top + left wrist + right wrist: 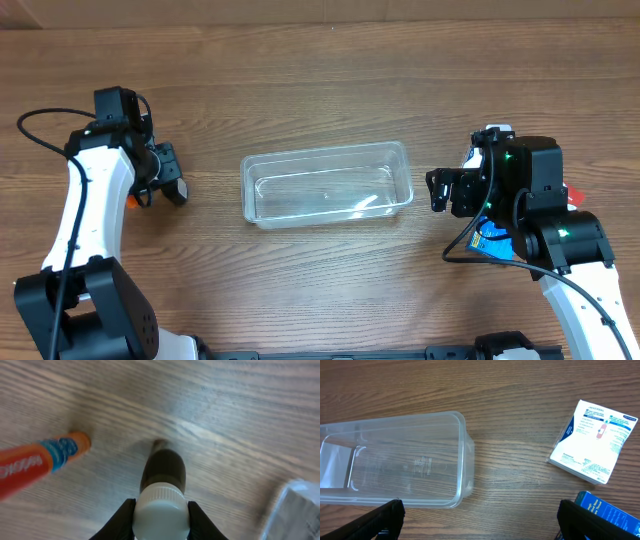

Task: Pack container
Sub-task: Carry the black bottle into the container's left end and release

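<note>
The container (245, 190), a clear plastic tub with rounded corners, lies empty at the table's middle. Its right end wall (461, 460) also shows in the right wrist view. My left gripper (161, 506) is shut on the white cap of a small dark bottle (162, 470), which points away over the wood. From overhead, the left gripper (172, 186) sits left of the container, a gap apart. My right gripper (440, 190) hovers just right of the container, wide open with nothing between its fingers (377, 520).
An orange tube (42, 460) lies left of the held bottle. A white printed box (592, 442) and a blue box (605, 515) lie on the table right of the container, by the right arm.
</note>
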